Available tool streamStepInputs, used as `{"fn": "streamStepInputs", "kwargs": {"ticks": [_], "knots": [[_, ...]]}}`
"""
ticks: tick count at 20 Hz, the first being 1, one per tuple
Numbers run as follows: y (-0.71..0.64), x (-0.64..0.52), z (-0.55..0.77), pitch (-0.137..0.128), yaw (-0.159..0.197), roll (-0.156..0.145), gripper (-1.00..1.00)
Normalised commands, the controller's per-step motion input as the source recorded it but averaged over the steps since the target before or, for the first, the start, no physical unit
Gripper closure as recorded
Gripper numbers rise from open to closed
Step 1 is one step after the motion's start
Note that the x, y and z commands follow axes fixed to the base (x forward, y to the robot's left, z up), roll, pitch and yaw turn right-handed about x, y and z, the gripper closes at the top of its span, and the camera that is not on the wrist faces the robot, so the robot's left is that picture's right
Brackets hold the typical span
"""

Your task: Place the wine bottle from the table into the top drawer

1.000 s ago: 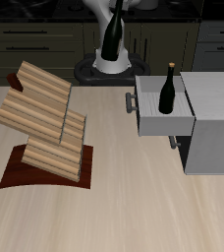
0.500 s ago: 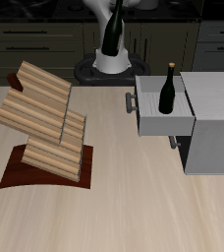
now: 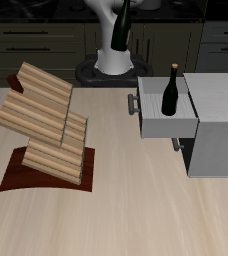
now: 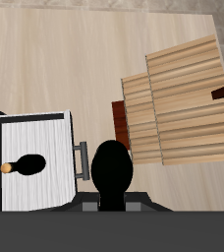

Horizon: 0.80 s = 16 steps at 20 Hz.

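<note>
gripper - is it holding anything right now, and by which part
The gripper holds a dark bottle high above the table's back; its fingers are hidden, so the exact part cannot be told.

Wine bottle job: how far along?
Top drawer is open, with one dark bottle already standing inside. The gripper holds the wine bottle high above the table's back edge. Left: carry it over the drawer, lower, release.

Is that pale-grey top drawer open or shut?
Open: the pale-grey top drawer is pulled out, with a dark glass bottle standing upright inside.
</note>
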Motion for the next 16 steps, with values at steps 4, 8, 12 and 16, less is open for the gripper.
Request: {"fn": "streamStepInputs", "kwargs": {"ticks": [4,8,12,16], "knots": [[0.08,-0.16,-0.04,0.003,0.024,-0.006,1.00],[0.00,-0.23,-0.03,-0.021,-0.004,-0.039,1.00],[-0.05,-0.05,-0.14,0.038,-0.025,-0.028,1.00],[0.11,-0.11,-0.23,0.022,0.017,0.030,1.00]]}}
